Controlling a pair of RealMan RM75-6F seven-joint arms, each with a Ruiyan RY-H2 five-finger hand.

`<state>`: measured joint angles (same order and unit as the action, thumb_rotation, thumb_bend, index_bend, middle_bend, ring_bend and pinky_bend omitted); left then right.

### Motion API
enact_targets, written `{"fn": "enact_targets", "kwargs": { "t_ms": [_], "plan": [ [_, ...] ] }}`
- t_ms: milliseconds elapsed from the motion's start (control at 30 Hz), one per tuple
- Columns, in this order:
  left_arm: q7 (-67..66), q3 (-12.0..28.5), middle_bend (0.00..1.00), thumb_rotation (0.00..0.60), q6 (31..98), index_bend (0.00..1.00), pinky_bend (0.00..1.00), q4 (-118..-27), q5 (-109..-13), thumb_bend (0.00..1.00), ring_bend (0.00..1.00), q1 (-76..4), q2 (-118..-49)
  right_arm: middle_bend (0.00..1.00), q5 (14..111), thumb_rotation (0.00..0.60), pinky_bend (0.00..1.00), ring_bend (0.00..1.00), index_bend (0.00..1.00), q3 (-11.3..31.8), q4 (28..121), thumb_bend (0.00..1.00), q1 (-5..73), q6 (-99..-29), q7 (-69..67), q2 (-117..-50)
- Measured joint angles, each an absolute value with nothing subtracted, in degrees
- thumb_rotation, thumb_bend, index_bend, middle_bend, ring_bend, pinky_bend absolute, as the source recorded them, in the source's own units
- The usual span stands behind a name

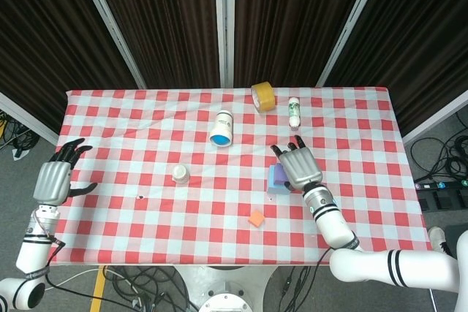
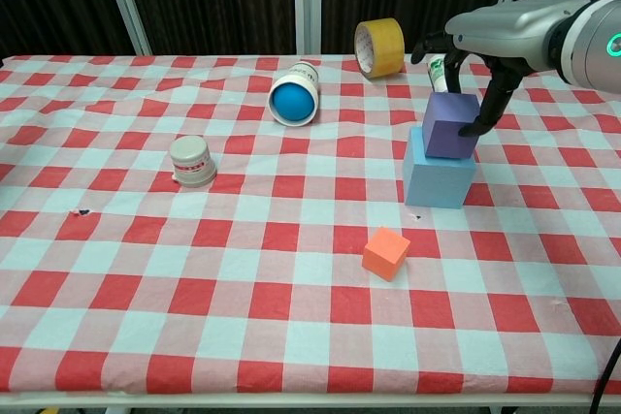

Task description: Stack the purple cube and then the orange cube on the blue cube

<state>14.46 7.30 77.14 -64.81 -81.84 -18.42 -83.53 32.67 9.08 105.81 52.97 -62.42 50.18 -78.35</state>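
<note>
The purple cube (image 2: 450,125) sits on top of the light blue cube (image 2: 438,175), right of the table's middle. My right hand (image 2: 490,38) reaches over it from the right and still holds it between thumb and fingers. From the head view, the right hand (image 1: 298,166) covers only part of the purple cube (image 1: 276,174) and little of the blue cube (image 1: 277,188). The orange cube (image 2: 386,252) lies on the cloth in front of the stack, also seen as the orange cube (image 1: 256,218). My left hand (image 1: 55,178) hovers off the table's left edge, fingers spread and holding nothing.
A white jar with a blue end (image 2: 293,95) lies on its side at the back middle. A yellow tape roll (image 2: 379,46) and a small white bottle (image 2: 441,77) stand behind the stack. A small white cup (image 2: 192,161) sits left of centre. The checkered table (image 2: 194,269) ends near the bottom.
</note>
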Motion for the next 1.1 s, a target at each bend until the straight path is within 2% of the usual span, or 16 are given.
{"fn": "enact_targets", "kwargs": {
  "t_ms": [200,567,833,1100],
  "plan": [
    [14.47,7.3,0.24,0.6,76.98,0.28,0.29,-64.69,-81.81,0.11,0.16,-18.48,-83.58,0.47,31.76,0.6,0.0,0.17,0.13,8.53,105.57,0.18,53.95,-62.1,50.17,-78.46],
    [14.6,7.24,0.24,0.6,76.83,0.28,0.29,-64.3,-81.78,0.11,0.16,-18.46,-83.74,0.27,30.9,0.6,0.0,0.04,0.08,7.8,106.52,0.15,55.14,-61.0,48.84,-76.39],
    [14.62,7.36,0.24,0.6,76.98,0.28,0.29,-64.2,-81.73,0.11,0.16,-18.44,-83.77,0.27,32.06,0.6,0.0,0.04,0.08,8.04,109.16,0.15,55.4,-61.7,47.48,-74.74],
    [14.56,7.47,0.24,0.6,76.99,0.28,0.29,-64.02,-81.55,0.11,0.16,-18.37,-83.7,0.31,44.55,0.6,0.0,0.05,0.09,8.55,116.51,0.13,54.68,-64.27,45.76,-72.22]
  ]
}}
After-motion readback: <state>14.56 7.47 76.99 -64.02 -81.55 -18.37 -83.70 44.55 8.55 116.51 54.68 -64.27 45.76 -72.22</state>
